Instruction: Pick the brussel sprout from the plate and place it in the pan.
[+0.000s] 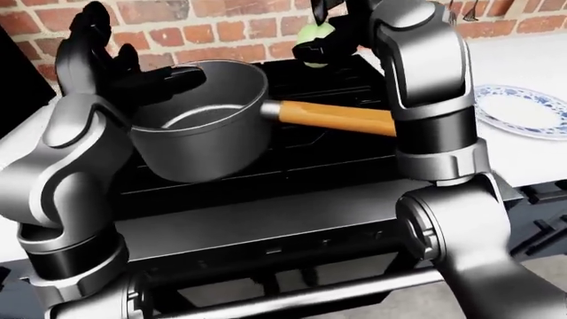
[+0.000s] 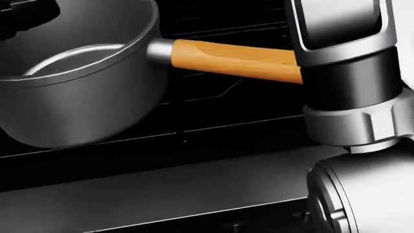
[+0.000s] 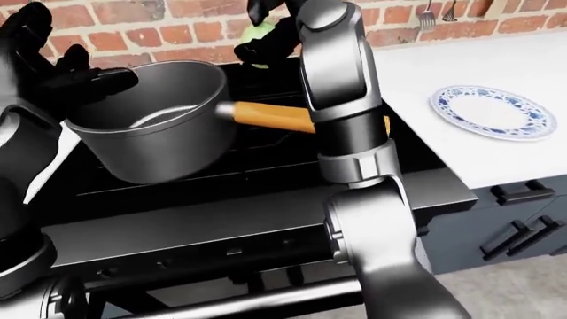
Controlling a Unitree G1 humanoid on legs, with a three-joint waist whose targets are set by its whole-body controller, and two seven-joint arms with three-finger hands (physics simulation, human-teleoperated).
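Note:
A pale green brussel sprout (image 1: 312,32) is held high at the top of the left-eye view, with my right hand (image 1: 322,40) shut on it. It hangs above and to the right of the grey pan (image 1: 199,126), roughly over where the wooden handle (image 1: 337,118) joins the pan. The pan stands on the black stove (image 1: 292,166) and its inside looks bare. My left hand (image 1: 98,46) is open, fingers spread, by the pan's left rim. A blue-patterned white plate (image 3: 492,109) lies bare on the white counter at the right.
My right forearm (image 2: 349,73) fills the right side of the head view and hides the handle's end. A brick wall (image 1: 230,26) runs behind the stove. Dark cabinet drawers (image 3: 523,219) sit below the counter at the right.

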